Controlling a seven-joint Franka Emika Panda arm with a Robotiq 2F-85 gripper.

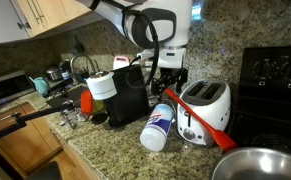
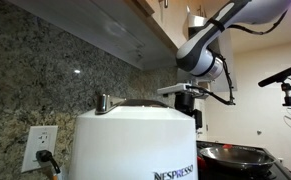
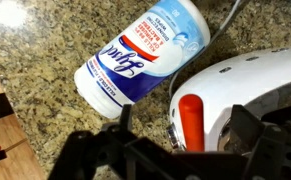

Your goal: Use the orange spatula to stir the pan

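Granite counter (image 1: 95, 150), left to right.
- Black coffee machine (image 1: 130, 100) toward back edge.
- Lysol canister (image 1: 157, 127) on its side just right of it, nearer front edge.
- Gripper (image 1: 167, 78) hangs above canister and white toaster (image 1: 207, 100). Wrist view: fingers (image 3: 93, 152) wide apart, clamped on nothing.
- Pan's red-orange handle slanted across toaster, upper end at toaster's left side, lower end toward front edge.
- Pan (image 1: 260, 165) past counter's right end, by stove (image 1: 275, 80). Handle joined to pan.
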